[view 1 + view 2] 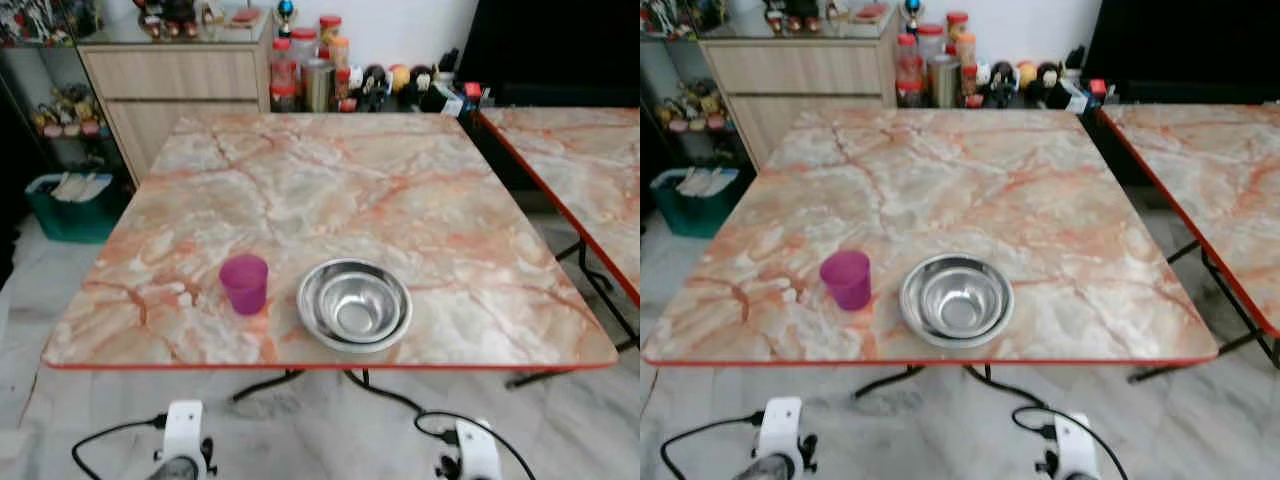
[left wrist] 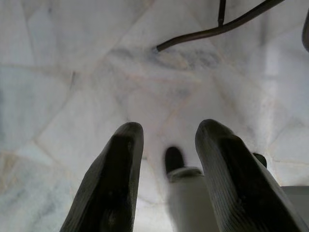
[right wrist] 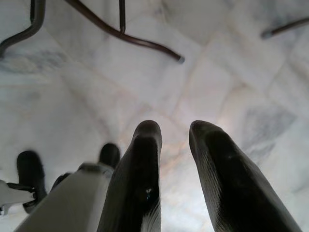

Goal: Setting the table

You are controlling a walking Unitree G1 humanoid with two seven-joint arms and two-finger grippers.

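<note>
Table [image 1: 330, 190]: marble-patterned top with a red edge, filling the middle of the frame; a second one like it at the right edge.
Cup [image 1: 244, 284]: purple, upright, lower left of centre, near the front edge.
Bowls [image 1: 354, 304]: two, steel, the smaller nested in the larger, just beside the cup on its right, not touching.
Left gripper [image 2: 166, 145]: hanging low over the pale floor, fingers apart, nothing between them.
Right gripper [image 3: 175, 140]: also pointed at the floor, fingers apart, empty.
Key relation: the dishes sit up and forward of the hanging arms; the cup lies nearer the left arm, the bowls roughly between the two, slightly toward the right.
Next move, I'd guess: raise an arm over the table edge.
</note>
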